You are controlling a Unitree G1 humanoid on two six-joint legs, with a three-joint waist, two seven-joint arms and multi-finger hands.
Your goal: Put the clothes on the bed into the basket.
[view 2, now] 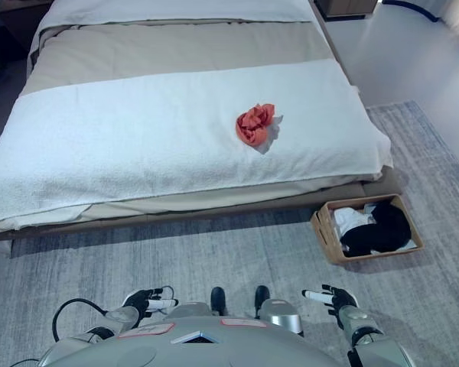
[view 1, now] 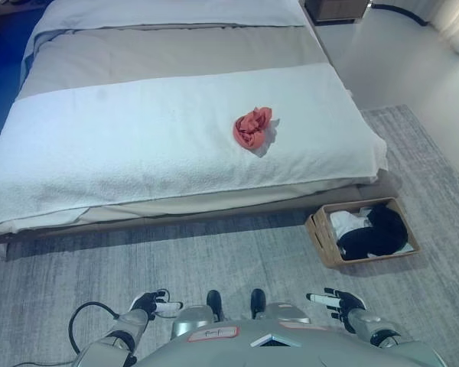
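Both arms are seen only at the bottom edge of the views, held low and close in front of the robot. The left hand (view 1: 151,304) is carried at the lower left, its dark fingers loosely extended toward the middle, with white tips showing. The right hand (view 1: 338,300) is held at the lower right, its fingers likewise extended inward and relaxed, a white-covered finger pointing left. Nothing is held in either hand, and the two are kept well apart at about the same height.
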